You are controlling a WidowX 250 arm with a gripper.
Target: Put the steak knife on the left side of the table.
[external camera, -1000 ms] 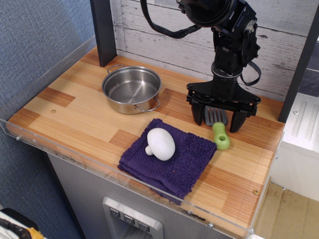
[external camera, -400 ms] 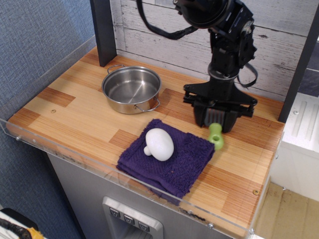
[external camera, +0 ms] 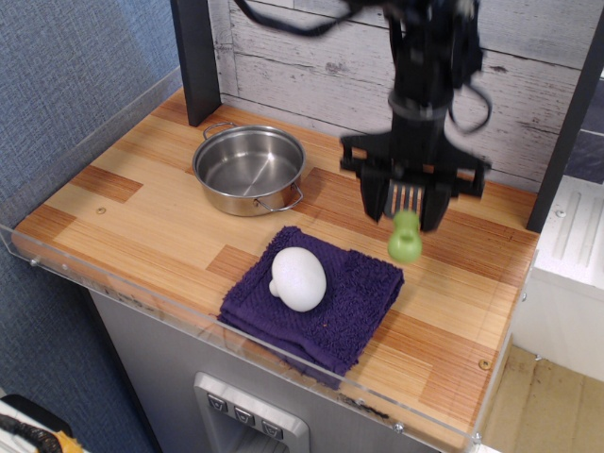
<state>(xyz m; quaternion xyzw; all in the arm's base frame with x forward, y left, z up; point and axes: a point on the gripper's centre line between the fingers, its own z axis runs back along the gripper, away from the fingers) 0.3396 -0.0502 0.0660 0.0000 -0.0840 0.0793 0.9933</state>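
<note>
The steak knife is a toy tool with a grey slotted head (external camera: 406, 196) and a lime-green handle (external camera: 405, 238). My gripper (external camera: 408, 200) is shut on its head and holds it lifted above the right part of the striped wooden table (external camera: 142, 222). The green handle hangs down toward the camera, just right of the purple cloth. The arm is blurred with motion.
A steel pot (external camera: 249, 169) stands at the back left centre. A white mushroom (external camera: 298, 277) lies on a purple cloth (external camera: 321, 302) at the front centre. A dark post (external camera: 198, 58) stands at the back left. A clear acrylic rim (external camera: 189, 316) edges the front.
The gripper closed on the tool's grey head and lifted it off the table, moving slightly left. The mushroom and cloth shifted a little to the left.
</note>
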